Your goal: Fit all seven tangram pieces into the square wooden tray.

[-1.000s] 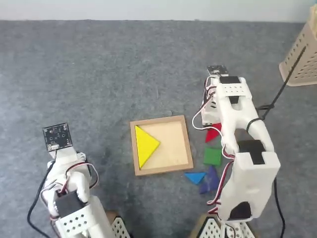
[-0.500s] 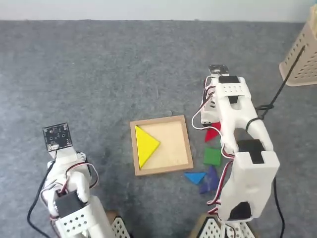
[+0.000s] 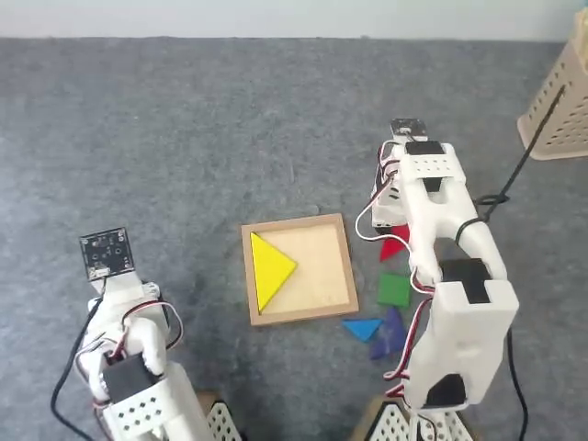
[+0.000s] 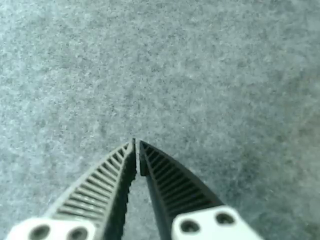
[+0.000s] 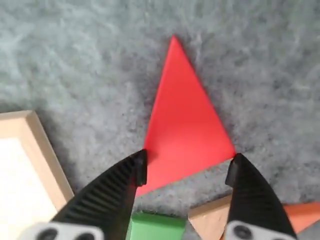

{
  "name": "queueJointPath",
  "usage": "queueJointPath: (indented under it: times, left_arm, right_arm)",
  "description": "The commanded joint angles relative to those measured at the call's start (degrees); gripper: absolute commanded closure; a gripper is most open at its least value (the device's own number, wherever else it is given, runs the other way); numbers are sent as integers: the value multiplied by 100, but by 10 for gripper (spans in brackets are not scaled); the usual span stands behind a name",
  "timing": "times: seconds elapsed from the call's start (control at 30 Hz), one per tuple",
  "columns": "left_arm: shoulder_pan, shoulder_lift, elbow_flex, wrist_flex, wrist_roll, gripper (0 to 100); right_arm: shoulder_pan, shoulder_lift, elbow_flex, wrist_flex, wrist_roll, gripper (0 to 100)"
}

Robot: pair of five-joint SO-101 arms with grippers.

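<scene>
High view: square wooden tray (image 3: 349, 266) holds one flat yellow triangle (image 3: 269, 266). A flat red triangle (image 3: 395, 246) lies on grey carpet (image 3: 184, 138) just outside the tray, under the right arm's (image 3: 432, 184) tip. A green square (image 3: 394, 288) and blue triangle (image 3: 364, 328) sit nearer that arm's base.

Left wrist view: left gripper (image 4: 136, 145) is pressed closed on nothing, well apart from every piece.

Right wrist view: right gripper (image 5: 188, 159) is spread wide, straddling the red triangle's broad end. The piece looks light, stiff and smooth, likely to slide, so pinch across its edges; no readable print anywhere.
</scene>
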Motion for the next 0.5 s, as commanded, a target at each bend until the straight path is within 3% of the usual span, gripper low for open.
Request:
queueJointPath:
  times: [0.0, 0.37, 0.47]
  left_arm:
    - [18, -44, -48, 35, 88, 987]
    - [18, -44, -48, 35, 88, 987]
    - [18, -44, -48, 35, 88, 987]
  right_arm:
    - [13, -4, 18, -119, 88, 742]
    - [110, -4, 0, -136, 211, 742]
    - [233, -4, -9, -189, 554, 742]
